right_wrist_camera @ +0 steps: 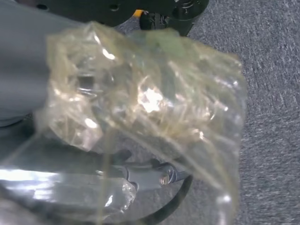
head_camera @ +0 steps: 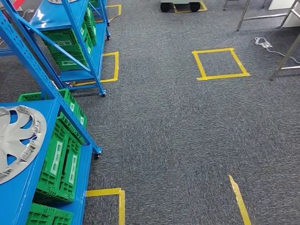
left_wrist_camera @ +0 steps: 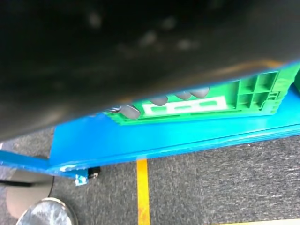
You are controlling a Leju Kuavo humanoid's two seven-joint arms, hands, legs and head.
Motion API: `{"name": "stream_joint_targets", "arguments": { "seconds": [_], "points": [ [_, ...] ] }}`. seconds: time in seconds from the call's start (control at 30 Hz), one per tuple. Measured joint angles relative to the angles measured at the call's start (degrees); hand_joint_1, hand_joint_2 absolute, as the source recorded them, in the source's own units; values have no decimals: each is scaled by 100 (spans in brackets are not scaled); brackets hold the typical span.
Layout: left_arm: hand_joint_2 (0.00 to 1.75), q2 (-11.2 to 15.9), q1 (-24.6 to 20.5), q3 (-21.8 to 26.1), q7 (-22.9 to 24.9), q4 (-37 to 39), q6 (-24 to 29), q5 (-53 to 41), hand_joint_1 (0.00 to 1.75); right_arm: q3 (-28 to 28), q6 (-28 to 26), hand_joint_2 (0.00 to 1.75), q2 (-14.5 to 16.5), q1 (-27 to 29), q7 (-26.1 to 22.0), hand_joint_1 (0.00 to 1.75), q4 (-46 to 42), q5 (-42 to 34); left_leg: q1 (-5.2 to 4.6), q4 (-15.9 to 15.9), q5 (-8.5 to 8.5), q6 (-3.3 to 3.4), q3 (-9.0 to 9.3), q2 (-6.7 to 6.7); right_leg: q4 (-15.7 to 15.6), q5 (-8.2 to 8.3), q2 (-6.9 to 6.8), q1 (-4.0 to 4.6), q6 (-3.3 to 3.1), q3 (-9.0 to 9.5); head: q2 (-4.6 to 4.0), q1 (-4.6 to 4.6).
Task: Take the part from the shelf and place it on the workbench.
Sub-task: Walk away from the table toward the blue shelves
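Grey carpet (head_camera: 169,131) marked with squares of yellow tape (head_camera: 219,63) runs ahead of the robot, and blue shelves stand along its left side. The part, a silver wheel cover (head_camera: 18,140), lies flat and face up on the top deck of the nearest shelf (head_camera: 21,187), partly cut off by the edge of the head view. Green crates (head_camera: 60,164) sit on the deck below it.

Being a flat disc, the wheel cover has no long axis to line up with; its rim is the likely place to grip.

The left hand (left_wrist_camera: 152,70) hangs low beside this shelf. Its fingertips (left_wrist_camera: 129,111) show in a row in front of a green crate (left_wrist_camera: 212,101) on a lower blue deck (left_wrist_camera: 159,136). The wheel cover therefore lies above the left hand, on the same side. Whether this hand is spread or curled cannot be told, since its bulk is a dark blur.

The right hand (right_wrist_camera: 21,61) hangs over bare carpet on the far side from the shelf, wrapped or screened by crinkled clear plastic film (right_wrist_camera: 148,98). Its fingers are hidden, so neither its opening nor any hold can be told.

By position, the left arm is the nearer one for the pick-up and must rise to the top deck. Slanted metal legs (head_camera: 247,14) far ahead to the right of the hands may belong to the bench.
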Motion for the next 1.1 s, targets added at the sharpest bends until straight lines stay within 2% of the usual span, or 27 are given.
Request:
{"name": "stream_joint_targets", "arguments": {
  "seconds": [0.07, 0.1, 0.13, 0.17, 0.23, 0.27, 0.3, 0.33, 0.4, 0.53, 0.7, 0.87, 1.1],
  "points": [
    [0, 0, -5, 1, -4, 7, 0, -1, 0, -7, -1, 0, 0, 4, 0, 0, -1, 1, 1, 774, -322, -6, -384, 62, 0, -22, -129, 27, -39, 2, 0, -5],
    [0, 0, -2, 4, -4, 10, 0, -1, 0, -10, -2, 0, 0, 5, 0, 0, -1, 1, 1, 1017, -367, 4, -513, 69, 0, -35, -195, 41, -55, 9, 0, -4],
    [0, 0, 1, 7, -4, 14, 0, -1, 0, -13, -2, 0, 0, 3, 0, 0, -1, 1, -2, 1039, -288, 23, -537, 74, 0, -50, -255, 53, -66, 23, 0, -4],
    [0, 0, 4, 9, -4, 16, 0, -1, 0, -15, -2, 0, 0, -1, 0, 0, -1, 1, -11, 829, -102, 50, -449, 94, 0, -68, -314, 62, -70, 48, 0, -3],
    [0, 2, 1, 10, -4, 18, 0, -1, 0, -16, -2, 0, 1, -7, 0, 0, -1, 1, -59, 87, 317, 124, -99, 289, -3, -119, -413, 74, -57, 92, 0, -2],
    [0, 3, -3, 7, -5, 18, 0, -1, 0, -17, -1, 0, 1, -10, 0, 0, -2, 2, -92, -238, 417, 156, 56, 401, -2, -145, -453, 82, -39, 98, 0, -3],
    [0, 5, -7, 5, -8, 17, 0, -1, 0, -18, -1, 0, 2, -13, 0, 0, -2, 2, -123, -429, 441, 176, 145, 494, -2, -165, -488, 90, -21, 94, 0, -1],
    [0, 7, -10, 3, -10, 17, 0, -1, 0, -19, 1, 0, 3, -17, 1, 0, -2, 3, -146, -499, 404, 184, 176, 531, -4, -178, -522, 97, -5, 83, 0, 4],
    [0, 4, 4, 6, -13, 17, 0, 1, 0, -25, 13, 0, 7, -27, 2, 0, -6, 14, -161, -551, 397, 190, 183, 487, -24, -186, -582, 94, 15, 99, 0, 3],
    [0, -10, 32, 10, -15, 17, -3, 8, 0, -69, 62, 0, 13, -55, 12, 0, -15, 67, -159, -640, 442, 140, 215, 423, -95, -167, -598, 99, -184, 153, 0, 21],
    [0, -13, 17, 5, -15, 19, -11, 9, 0, -121, 96, 0, 14, -64, 20, 0, -16, 71, -171, -633, 408, 193, 219, 429, -154, -136, -574, 94, -126, 195, 0, 18],
    [0, -13, 16, 4, -31, 20, -10, -10, 0, -202, 102, 0, 15, -65, 26, 0, -16, 69, -172, -630, 396, 215, 222, 431, -196, -127, -572, 83, 8, 204, 0, 18],
    [0, -9, 16, 4, -139, 20, -84, -143, 0, -330, 128, 0, 16, -58, 9, 0, -16, 129, -170, -629, 400, 223, 232, 432, -199, -122, -572, 84, 41, 208, 0, 15]
  ]
}}
